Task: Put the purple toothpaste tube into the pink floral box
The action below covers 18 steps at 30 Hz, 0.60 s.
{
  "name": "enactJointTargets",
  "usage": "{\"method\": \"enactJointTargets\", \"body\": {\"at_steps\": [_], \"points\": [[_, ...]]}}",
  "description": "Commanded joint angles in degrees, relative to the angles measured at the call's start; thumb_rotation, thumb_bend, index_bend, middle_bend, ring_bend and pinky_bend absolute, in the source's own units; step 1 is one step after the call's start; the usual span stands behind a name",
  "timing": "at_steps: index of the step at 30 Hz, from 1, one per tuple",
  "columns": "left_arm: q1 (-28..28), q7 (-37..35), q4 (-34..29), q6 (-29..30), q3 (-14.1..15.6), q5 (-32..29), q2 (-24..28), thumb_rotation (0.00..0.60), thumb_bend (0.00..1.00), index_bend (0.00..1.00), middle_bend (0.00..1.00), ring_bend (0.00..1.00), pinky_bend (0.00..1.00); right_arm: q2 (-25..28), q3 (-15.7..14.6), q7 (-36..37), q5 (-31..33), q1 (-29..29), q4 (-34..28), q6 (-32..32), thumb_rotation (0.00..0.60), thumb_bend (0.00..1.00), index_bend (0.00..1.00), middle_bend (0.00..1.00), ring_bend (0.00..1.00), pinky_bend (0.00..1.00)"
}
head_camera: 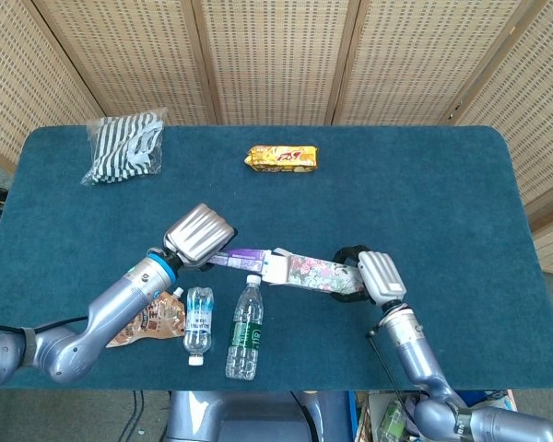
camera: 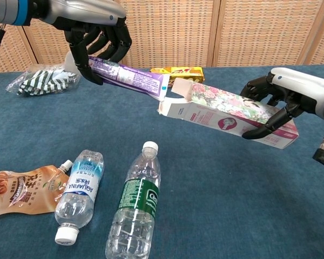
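My left hand (camera: 94,46) (head_camera: 199,236) grips the purple toothpaste tube (camera: 132,79) (head_camera: 243,257) above the table, cap end back in the hand. The tube's flat end touches the open flap end of the pink floral box (camera: 227,112) (head_camera: 311,273). My right hand (camera: 283,100) (head_camera: 367,274) holds the box by its far end, lifted off the table and tilted, open mouth toward the tube. Whether the tube's tip is inside the mouth I cannot tell.
Two clear water bottles (camera: 135,204) (camera: 80,190) and a brown drink pouch (camera: 19,189) lie on the blue table near the front. A yellow snack pack (camera: 175,72) and a striped bag (camera: 43,80) lie at the back.
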Motion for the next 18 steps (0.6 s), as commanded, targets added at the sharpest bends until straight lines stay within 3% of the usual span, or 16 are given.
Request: {"method": "enactJointTargets", "body": {"at_steps": [1,18], "points": [[-0.6,0.8,-0.2,1.1,0.5,-0.6,-0.7,0.6,0.29,0.8,0.69,0.61,0.59,0.0,-0.1,-0.1,0.0,0.0,0.0,0.0,0.6,0.16,0.58,0.52,0.34,0.44],[-2.4,1.6,-0.1,4.0,1.5,-2.8,-4.1,0.6,0.29,0.8,0.69,0.61,0.59,-0.6,-0.3,-0.7,0.3,0.5,-0.8,0.1,0.6,0.16,0.58,0.52,0.34,0.44]]}}
